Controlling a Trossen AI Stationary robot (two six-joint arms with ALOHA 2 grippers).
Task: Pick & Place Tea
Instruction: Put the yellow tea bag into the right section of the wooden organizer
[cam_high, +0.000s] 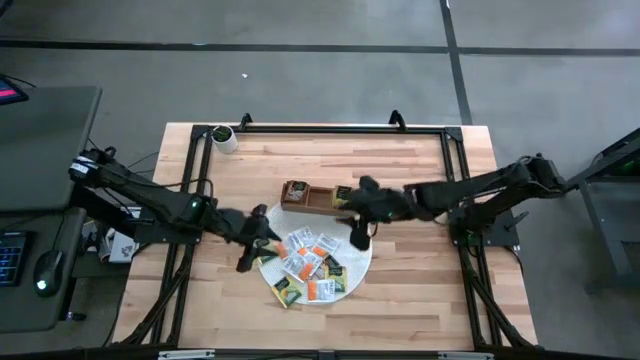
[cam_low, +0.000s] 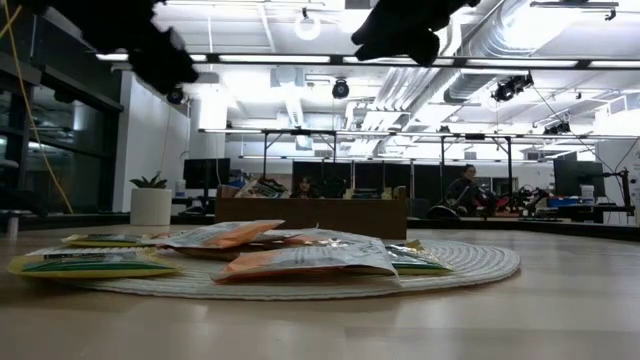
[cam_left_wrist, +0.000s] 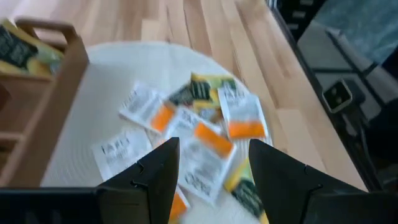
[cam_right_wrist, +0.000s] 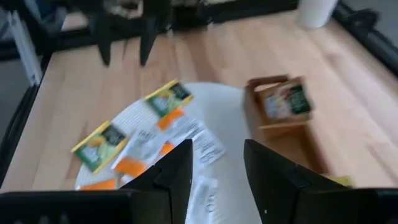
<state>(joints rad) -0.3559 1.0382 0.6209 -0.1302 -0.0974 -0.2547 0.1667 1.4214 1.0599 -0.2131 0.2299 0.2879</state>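
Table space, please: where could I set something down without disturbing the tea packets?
Bare wood lies between the white cup and the wooden tray, and along the table's near edge. The mat is crowded with tea packets.

table (cam_high: 400, 170): pale wood planks, smooth, satin sheen
frame (cam_high: 320, 129): black metal tubing round the table edge
mat (cam_low: 470, 265): white woven, ribbed, matt, on table centre
tea packets (cam_high: 305, 265): printed paper or foil, slightly glossy, crinkled, on mat
tray (cam_right_wrist: 277, 118): brown wood, matt, touching mat edge
gripper fingers (cam_left_wrist: 155, 177): dark matt plastic
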